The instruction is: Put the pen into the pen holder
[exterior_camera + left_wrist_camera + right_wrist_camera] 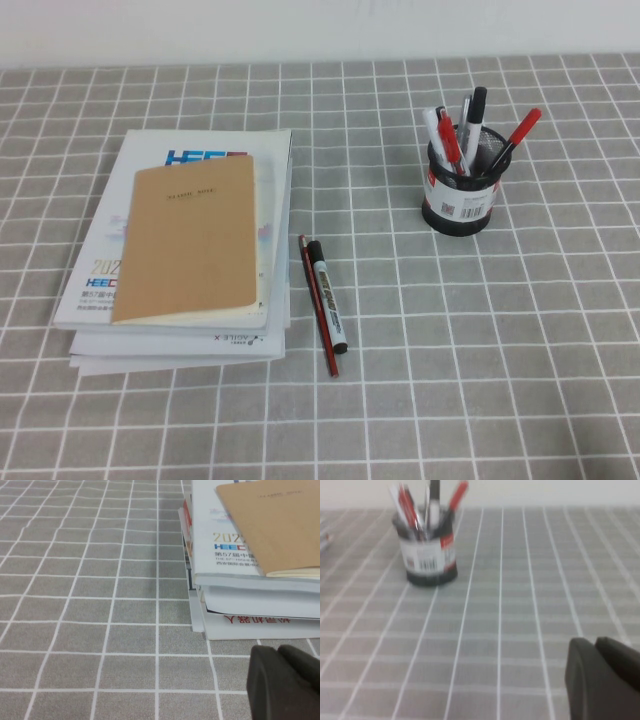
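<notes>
Pen (516, 138) leaning in pen holder (459, 190), left gripper (282, 682) and right gripper (600, 677) low over table, jaws shut.

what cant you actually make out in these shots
- Left gripper: cut off by the left wrist view's edge; shut; absent from the high view.
- Right gripper: likewise in the right wrist view.
- Lower ends of pens in the pen holder: hidden by its mesh wall.
</notes>
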